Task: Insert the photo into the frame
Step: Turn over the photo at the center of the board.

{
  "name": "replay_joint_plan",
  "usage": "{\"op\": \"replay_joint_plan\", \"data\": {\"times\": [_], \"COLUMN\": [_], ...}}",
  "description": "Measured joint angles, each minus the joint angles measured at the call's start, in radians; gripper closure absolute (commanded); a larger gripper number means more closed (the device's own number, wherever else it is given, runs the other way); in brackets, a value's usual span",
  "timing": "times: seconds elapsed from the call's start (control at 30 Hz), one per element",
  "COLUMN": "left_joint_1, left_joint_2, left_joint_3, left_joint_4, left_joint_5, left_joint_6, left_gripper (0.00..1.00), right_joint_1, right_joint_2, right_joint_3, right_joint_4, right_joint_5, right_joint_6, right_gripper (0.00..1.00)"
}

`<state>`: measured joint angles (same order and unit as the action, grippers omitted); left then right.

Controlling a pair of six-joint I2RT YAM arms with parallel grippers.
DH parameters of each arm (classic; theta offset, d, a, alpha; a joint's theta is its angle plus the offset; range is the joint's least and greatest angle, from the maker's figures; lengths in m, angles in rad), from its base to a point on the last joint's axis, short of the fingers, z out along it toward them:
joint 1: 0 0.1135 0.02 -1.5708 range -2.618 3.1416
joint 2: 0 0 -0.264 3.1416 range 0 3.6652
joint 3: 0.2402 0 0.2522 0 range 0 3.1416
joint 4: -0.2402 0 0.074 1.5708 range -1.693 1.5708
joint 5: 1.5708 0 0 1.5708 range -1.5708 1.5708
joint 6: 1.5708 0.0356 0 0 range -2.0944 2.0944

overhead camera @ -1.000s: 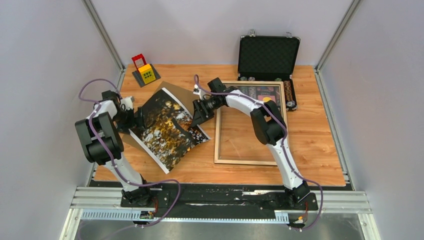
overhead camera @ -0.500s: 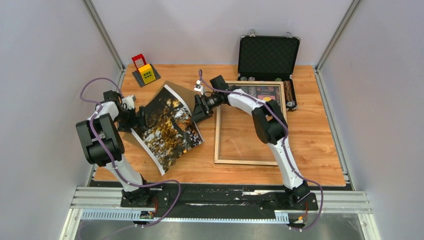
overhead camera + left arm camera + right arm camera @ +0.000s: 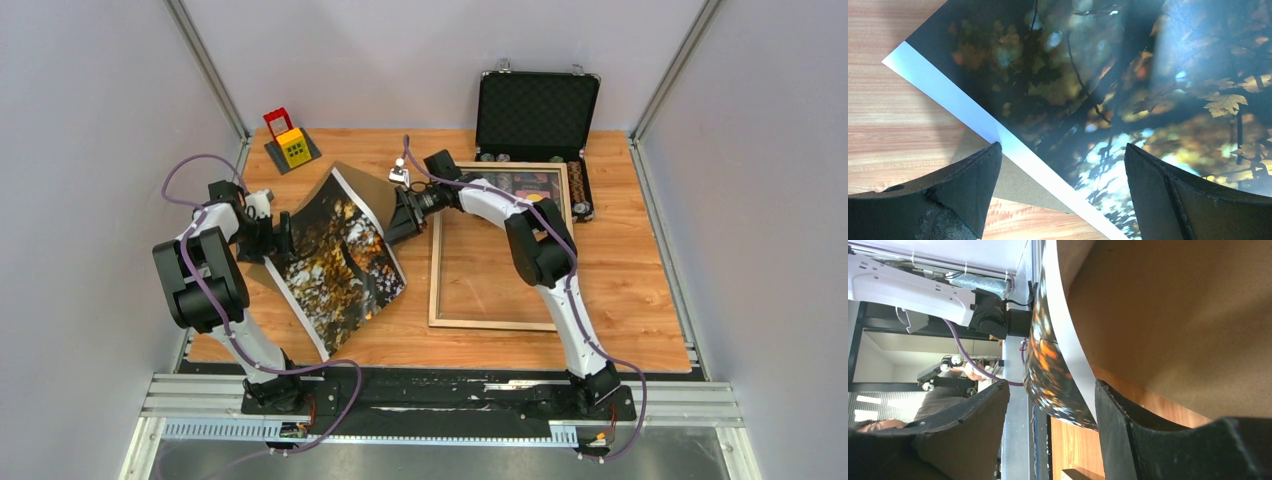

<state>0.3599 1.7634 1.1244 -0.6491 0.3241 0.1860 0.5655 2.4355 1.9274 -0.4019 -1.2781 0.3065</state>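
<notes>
The photo (image 3: 335, 262), a glossy print of dark trees and orange leaves, lies left of centre, curled with its far right edge raised. My right gripper (image 3: 398, 222) is at that raised edge. In the right wrist view the photo (image 3: 1048, 355) passes between the open jaws of my right gripper (image 3: 1052, 385), its white border against one finger (image 3: 1128, 440). My left gripper (image 3: 285, 235) stands open at the photo's left side. From the left wrist, my left gripper (image 3: 1062, 147) hangs over the photo (image 3: 1108, 75). The frame (image 3: 437, 270) lies flat to the right.
A brown backing board (image 3: 370, 188) lies under the photo and shows in both wrist views (image 3: 1013, 180) (image 3: 1173, 315). An open black case (image 3: 537, 115) stands at the back right, touching the frame's far end. A yellow and red toy (image 3: 291, 145) sits at the back left.
My right gripper has risen and lifted the photo's right edge, so the print curls more steeply toward the left. Its jaws have narrowed a little. The left arm has stayed put.
</notes>
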Motion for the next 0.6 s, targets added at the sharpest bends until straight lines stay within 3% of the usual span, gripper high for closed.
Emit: {"op": "replay_joint_plan", "data": {"times": [0.4, 0.6], "left_joint_1": [-0.011, -0.013], "left_joint_2": [0.0, -0.005], "left_joint_3": [0.0, -0.005], "left_joint_4": [0.006, 0.011], "left_joint_5": [0.008, 0.015], "left_joint_6": [0.003, 0.004], "left_gripper": [0.0, 0.0], "right_joint_1": [0.002, 0.007], "right_joint_2": [0.042, 0.048], "right_joint_3": [0.043, 0.044], "right_joint_4": [0.045, 0.051], "right_joint_5": [-0.078, -0.027], "right_joint_6": [0.022, 0.038], "right_gripper": [0.46, 0.53]}}
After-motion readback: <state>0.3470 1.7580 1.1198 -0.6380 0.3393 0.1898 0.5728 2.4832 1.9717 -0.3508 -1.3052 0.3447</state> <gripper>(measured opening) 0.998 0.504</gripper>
